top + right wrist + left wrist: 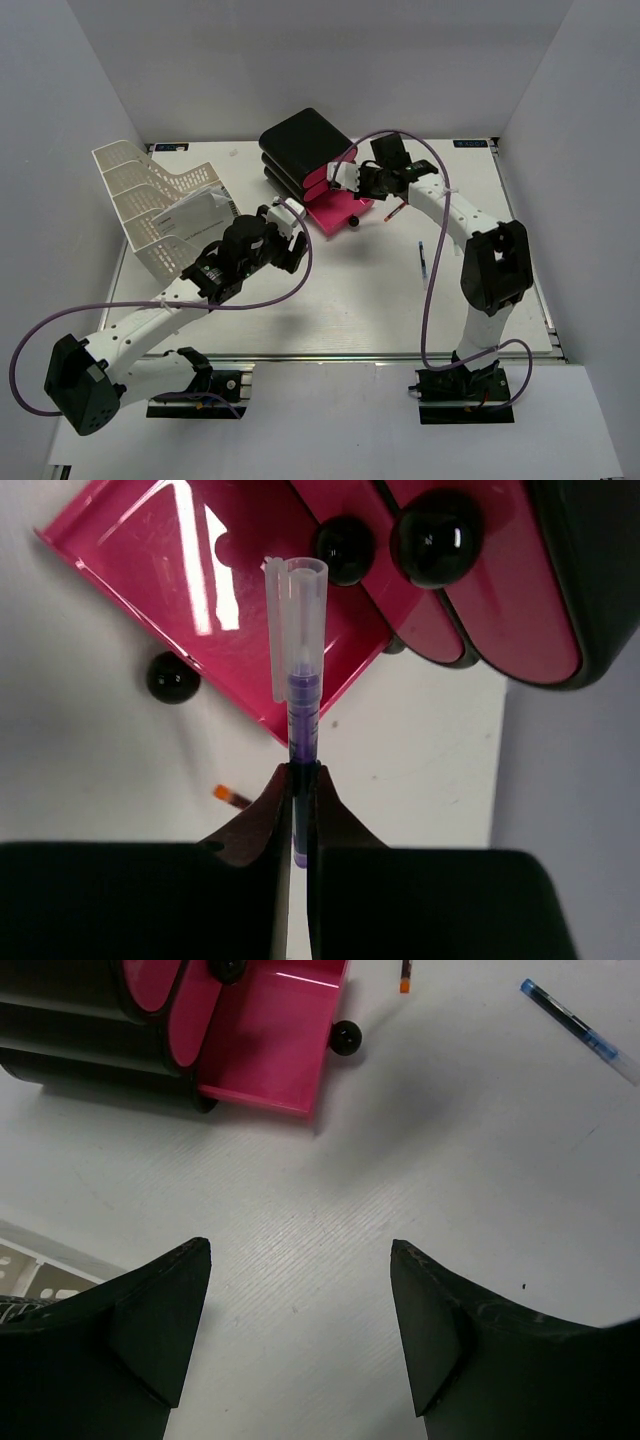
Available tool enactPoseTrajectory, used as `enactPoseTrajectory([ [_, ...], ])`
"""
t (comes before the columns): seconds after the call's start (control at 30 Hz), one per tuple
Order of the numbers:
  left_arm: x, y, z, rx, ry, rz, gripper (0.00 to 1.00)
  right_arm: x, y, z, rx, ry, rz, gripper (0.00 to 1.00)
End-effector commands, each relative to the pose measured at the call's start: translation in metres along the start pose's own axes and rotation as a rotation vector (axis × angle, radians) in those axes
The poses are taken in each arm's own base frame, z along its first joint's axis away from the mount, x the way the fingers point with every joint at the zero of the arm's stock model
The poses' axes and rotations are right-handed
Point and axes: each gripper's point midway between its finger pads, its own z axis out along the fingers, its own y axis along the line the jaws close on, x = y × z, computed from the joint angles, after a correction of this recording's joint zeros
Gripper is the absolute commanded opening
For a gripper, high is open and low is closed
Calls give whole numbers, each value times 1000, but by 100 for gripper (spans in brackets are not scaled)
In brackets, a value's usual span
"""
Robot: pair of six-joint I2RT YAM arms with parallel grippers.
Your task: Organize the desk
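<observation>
**Inspector:** Where is the desk lying, and what is it carrying?

**Assistant:** The large white rectangular desk (380, 300) is filling the floor of the grey-walled enclosure, with its metal rail running along the near edge by both arm bases. A white mesh paper tray (150, 200) is sitting at the far left and holding white sheets (195, 215). A black plastic drawer unit (300, 145) with pink fronts is standing at the far centre, and one glossy pink drawer (335, 212) is standing pulled out toward the arms.

**Inspector:** What is the right gripper doing?

**Assistant:** The right gripper (302, 780) is reaching in at the drawer unit, its fingers pinching a slim purple pen (300, 710) with a clear plastic cap. The capped end is pointing away from the wrist and showing against the open drawer's inside. I cannot tell whether it is touching the drawer.

**Inspector:** And the left gripper?

**Assistant:** The left gripper (298, 1260) is hanging over bare desk just in front of the open drawer. Its black fingers are spread wide with nothing between them.

**Inspector:** Are any loose items lying about?

**Assistant:** A blue-and-clear ballpoint pen (423, 258) is lying right of centre, well apart from the rest. A small orange-tipped stick (393, 210) is lying near the open drawer. A round black knob (172, 677) is showing at the drawer's front.
</observation>
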Motion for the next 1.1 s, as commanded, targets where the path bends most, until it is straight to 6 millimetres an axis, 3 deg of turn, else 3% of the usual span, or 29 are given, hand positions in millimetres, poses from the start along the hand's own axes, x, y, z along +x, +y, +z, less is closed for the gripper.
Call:
enactPoseTrajectory([
  [0.0, 3, 6, -1, -29, 6, 10, 82, -9, -6, 11, -3, -14, -299, 0],
  [0.03, 5, 6, 0, -29, 11, 10, 82, -11, -11, 15, 29, -15, -344, 0],
  [0.17, 7, 6, 1, -30, 21, 12, 82, -18, 3, 33, 9, -45, -432, 0],
  [0.37, 8, 7, 2, -34, 23, 17, 82, -26, 7, 54, -15, -47, -487, 0],
  [0.5, 9, 7, 3, -34, 28, 17, 82, -21, 10, 70, -26, -9, -486, 0],
  [0.6, 9, 7, 2, -36, 27, 17, 83, -17, 10, 75, -13, 4, -488, 14],
  [0.7, 7, 7, 1, -34, 20, 17, 83, -13, 9, 75, -3, 14, -482, 37],
  [0.8, 8, 7, 1, -36, 22, 17, 82, -17, 6, 73, 11, 5, -470, 40],
  [0.97, 8, 6, 1, -29, 18, 14, 82, -33, -7, 52, 58, -38, -393, 37],
  [1.0, 8, 3, 0, -12, 16, 15, 80, -40, -15, 37, 96, -55, -315, 35],
  [1.07, 4, -2, -1, 16, -3, 9, 75, -46, -27, 20, 158, -85, -167, 8],
])
